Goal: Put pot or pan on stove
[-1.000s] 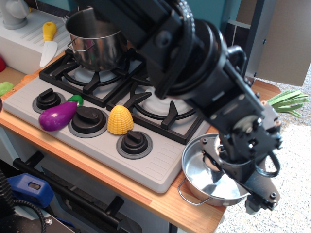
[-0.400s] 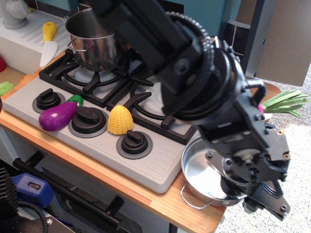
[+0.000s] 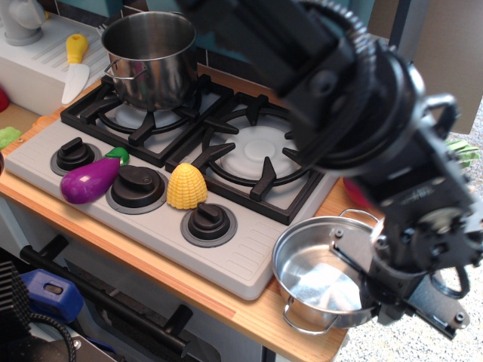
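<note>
The shallow steel pan sits on the wooden counter just right of the stove's front right corner, with one wire loop handle at its near side and one at its far side. The grey stove has a bare right burner grate. My gripper is at the pan's right rim: one black finger reaches inside the pan, the other is outside, and they appear closed on the rim. My big black arm hides the counter behind the pan.
A taller steel pot stands on the left burner. A purple eggplant and a yellow corn lie among the knobs. A toy knife lies far left. The counter's edge is right below the pan.
My gripper moved only slightly, staying at the pan's right rim. The pan turned and shifted slightly left, and its far handle now shows.
</note>
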You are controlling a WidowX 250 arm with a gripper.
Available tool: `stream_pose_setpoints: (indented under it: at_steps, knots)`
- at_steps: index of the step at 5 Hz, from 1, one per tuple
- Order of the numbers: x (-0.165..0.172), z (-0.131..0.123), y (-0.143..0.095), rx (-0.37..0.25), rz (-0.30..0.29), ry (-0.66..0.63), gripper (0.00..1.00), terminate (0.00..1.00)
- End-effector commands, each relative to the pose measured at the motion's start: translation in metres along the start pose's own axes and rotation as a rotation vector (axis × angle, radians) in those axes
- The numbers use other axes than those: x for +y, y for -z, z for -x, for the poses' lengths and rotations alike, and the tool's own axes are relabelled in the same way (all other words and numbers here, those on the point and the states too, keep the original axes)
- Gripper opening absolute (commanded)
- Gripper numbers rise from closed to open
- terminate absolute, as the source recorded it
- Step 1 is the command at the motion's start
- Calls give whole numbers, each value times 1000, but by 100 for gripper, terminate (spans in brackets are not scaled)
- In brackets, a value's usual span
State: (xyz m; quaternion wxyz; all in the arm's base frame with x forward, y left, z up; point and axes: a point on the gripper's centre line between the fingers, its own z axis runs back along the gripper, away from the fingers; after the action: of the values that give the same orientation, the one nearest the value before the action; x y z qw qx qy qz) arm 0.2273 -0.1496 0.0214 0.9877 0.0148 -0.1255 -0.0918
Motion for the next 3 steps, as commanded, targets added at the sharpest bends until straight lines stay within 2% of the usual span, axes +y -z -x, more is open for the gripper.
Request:
stream_pose_setpoints:
  at_steps: [1,2,3]
  knots:
    - [9,-27,-45,32,-85,86,0,0]
    - [36,-38,-56,45,-42,131,0,0]
    - [68,-48,-61,43,-38,216,0,0]
